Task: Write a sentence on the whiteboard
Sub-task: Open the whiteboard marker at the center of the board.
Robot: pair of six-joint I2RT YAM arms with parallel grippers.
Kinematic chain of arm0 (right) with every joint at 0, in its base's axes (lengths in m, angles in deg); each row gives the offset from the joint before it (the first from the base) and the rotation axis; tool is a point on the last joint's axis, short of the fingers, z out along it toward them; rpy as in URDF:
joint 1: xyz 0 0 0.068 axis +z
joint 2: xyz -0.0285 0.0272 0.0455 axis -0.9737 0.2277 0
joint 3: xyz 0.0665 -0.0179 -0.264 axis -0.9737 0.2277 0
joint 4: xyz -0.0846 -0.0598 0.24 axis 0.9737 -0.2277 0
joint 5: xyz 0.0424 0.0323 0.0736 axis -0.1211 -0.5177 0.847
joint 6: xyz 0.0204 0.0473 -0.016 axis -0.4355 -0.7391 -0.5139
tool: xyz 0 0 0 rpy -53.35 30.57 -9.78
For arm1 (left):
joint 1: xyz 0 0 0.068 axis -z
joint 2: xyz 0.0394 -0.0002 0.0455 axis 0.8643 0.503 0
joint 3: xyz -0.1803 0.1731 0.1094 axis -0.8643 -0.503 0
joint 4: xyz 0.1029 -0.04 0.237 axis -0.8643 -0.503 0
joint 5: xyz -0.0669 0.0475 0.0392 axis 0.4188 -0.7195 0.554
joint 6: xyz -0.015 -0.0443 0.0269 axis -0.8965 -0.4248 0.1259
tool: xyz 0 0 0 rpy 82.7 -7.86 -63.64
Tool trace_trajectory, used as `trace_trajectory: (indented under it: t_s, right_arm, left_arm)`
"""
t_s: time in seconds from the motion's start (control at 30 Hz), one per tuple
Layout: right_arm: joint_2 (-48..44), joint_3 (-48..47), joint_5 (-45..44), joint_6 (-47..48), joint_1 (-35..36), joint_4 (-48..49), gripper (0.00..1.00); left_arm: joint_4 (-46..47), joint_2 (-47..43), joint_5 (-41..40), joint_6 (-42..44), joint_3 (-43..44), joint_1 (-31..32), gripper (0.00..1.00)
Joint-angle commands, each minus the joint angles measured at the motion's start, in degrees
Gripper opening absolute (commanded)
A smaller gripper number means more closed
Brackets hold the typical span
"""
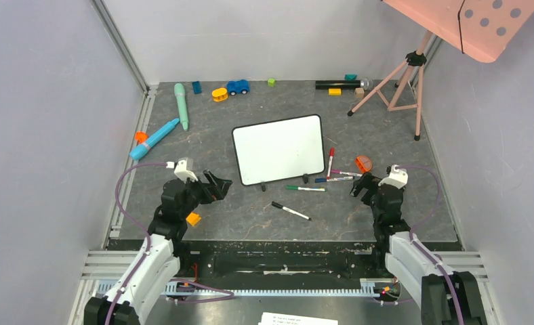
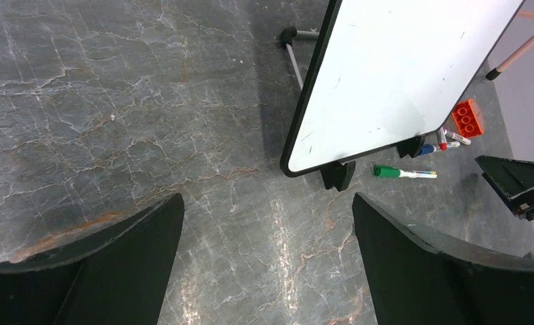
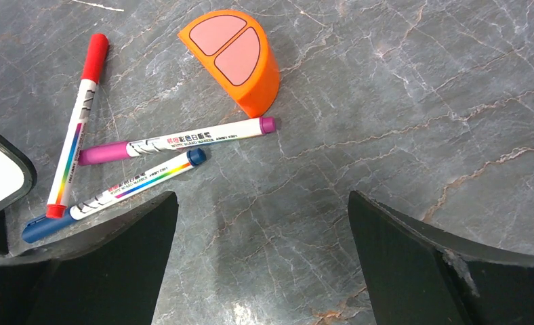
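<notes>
— Was anything written on the board?
— No. The whiteboard (image 1: pixel 279 149), ahead-right of the left gripper (image 1: pixel 218 184), was blank. Both grippers gaped empty; the purple marker (image 3: pixel 176 141) lay untouched ahead of the right gripper (image 1: pixel 360 186).

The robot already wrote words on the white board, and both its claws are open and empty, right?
Not quite. The whiteboard is blank, with no words yet, as the top view shows. The left gripper and right gripper are indeed both open and empty.
</notes>
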Motion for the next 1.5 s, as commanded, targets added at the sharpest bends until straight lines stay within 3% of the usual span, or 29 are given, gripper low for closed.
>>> trace_trajectory:
  t_s: [0.0, 0.23, 0.5, 0.6, 0.87, 1.0, 1.17, 1.47]
  right_arm:
    - [-0.14, 0.97, -1.12, -0.15, 0.06, 0.08, 0.98]
    - [4.06, -8.3, -2.58, -0.08, -0.01, -8.9, 0.98]
    - [11.44, -20.31, 3.79, 5.91, 0.06, -15.71, 0.99]
    - [14.08, -23.11, 7.32, 7.62, 0.06, -17.09, 0.9]
    - [18.35, -28.64, 7.65, 5.72, 1.87, -21.2, 0.88]
    - [19.31, -29.77, -0.6, -7.29, 2.08, -28.55, 0.9]
    - [19.68, -29.47, -3.2, -22.16, 2.05, -32.36, 0.83]
    - [22.27, -35.55, -10.24, -37.08, 2.67, -41.18, 0.78]
  left_arm:
    - [3.1, -0.97, 0.57, -0.64, 0.89, 0.07, 1.0]
    - [2.98, -2.08, 2.43, -0.27, 0.86, 0.07, 1.0]
    - [3.14, -2.27, 1.31, -0.63, 0.37, 0.12, 1.0]
    - [3.11, -2.33, 1.31, -0.76, 0.37, 0.08, 1.0]
    - [3.25, -2.59, 1.22, -0.74, 0.19, 0.1, 1.0]
    - [3.25, -2.63, 1.13, -0.8, 0.11, 0.09, 1.0]
    - [3.32, -2.55, 0.96, -0.89, 0.1, 0.16, 1.0]
    - [3.49, -0.93, 1.13, -1.02, 0.61, 0.17, 1.0]
